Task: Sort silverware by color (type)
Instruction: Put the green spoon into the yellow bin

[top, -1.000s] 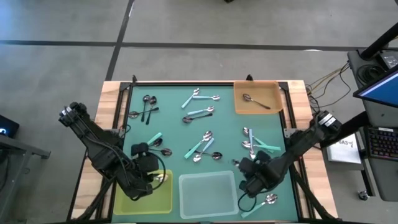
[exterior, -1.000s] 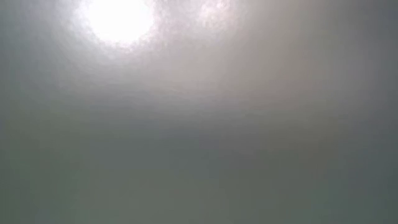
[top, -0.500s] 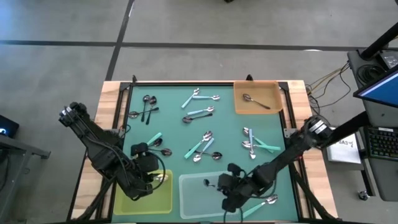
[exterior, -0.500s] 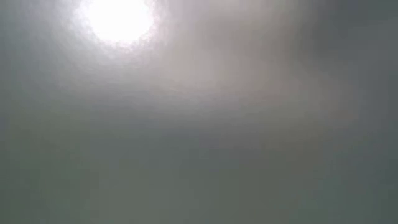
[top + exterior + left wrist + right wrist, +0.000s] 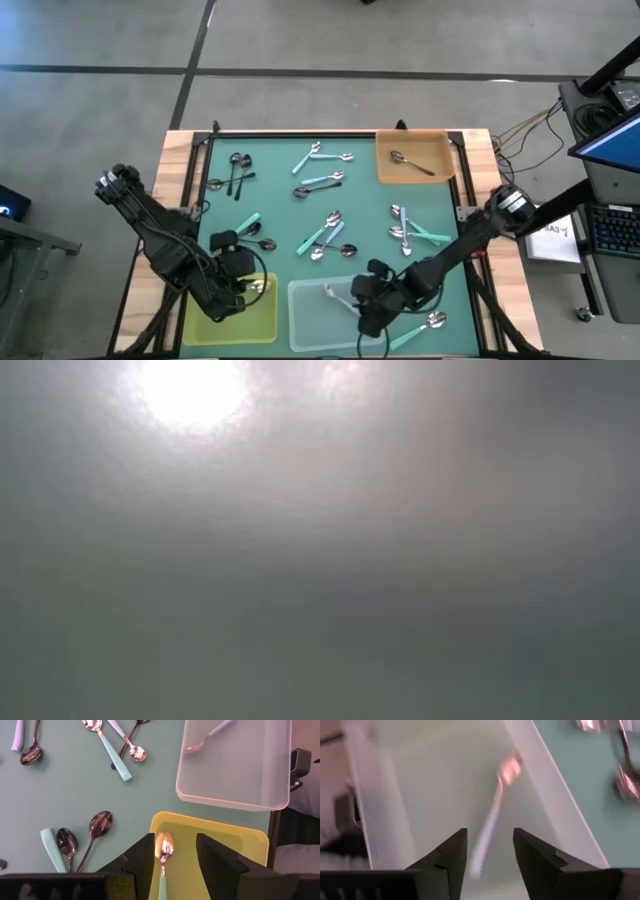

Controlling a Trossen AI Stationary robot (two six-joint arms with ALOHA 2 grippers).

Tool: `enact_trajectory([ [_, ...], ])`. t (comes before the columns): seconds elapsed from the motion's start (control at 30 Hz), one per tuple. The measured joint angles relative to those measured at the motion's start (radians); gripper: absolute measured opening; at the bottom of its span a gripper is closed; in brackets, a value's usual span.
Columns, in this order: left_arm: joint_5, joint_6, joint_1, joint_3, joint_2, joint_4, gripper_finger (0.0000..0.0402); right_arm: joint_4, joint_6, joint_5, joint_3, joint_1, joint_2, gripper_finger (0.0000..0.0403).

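My left gripper (image 5: 175, 842) is open over the yellow tray (image 5: 225, 840) at the near left. A teal-handled spoon (image 5: 164, 851) lies in that tray between its fingers; I see no touch. My right gripper (image 5: 490, 837) is open over the clear tray (image 5: 310, 330) at the near middle. A light blue-handled spoon (image 5: 492, 820) lies on that tray's floor ahead of its fingers and also shows in the high view (image 5: 335, 294). Several more spoons (image 5: 328, 235) lie loose on the green mat. The low view shows only glare.
An orange tray (image 5: 382, 172) at the far right holds one dark-handled spoon (image 5: 410, 163). Loose spoons lie at the far left (image 5: 238, 170), far middle (image 5: 320, 160), right (image 5: 405, 228) and near right (image 5: 432, 321). A black frame (image 5: 180, 150) borders the mat.
My right gripper has gone toward the table's left edge, from the mat beside the clear tray to over that tray. A light blue-handled spoon now lies in the clear tray, which was empty a second ago.
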Motion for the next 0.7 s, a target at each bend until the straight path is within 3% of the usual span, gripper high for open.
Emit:
enact_trajectory([
  [0.2,-0.002,0.000,0.000,0.000,0.000,0.005,0.0130,-0.346,0.222,-0.174,0.006,0.063,-0.052,0.0145],
  [0.37,-0.006,0.002,0.000,0.000,0.000,0.005,0.0130,-0.316,0.229,-0.348,-0.012,0.198,-0.049,0.0131],
  [0.53,-0.039,0.025,0.003,0.000,0.000,0.006,0.0130,-0.242,0.155,-0.277,-0.030,0.328,-0.046,0.0127],
  [0.7,-0.061,0.025,0.006,0.000,0.000,0.007,0.0130,-0.230,0.081,-0.198,-0.060,0.364,-0.043,0.0127],
])
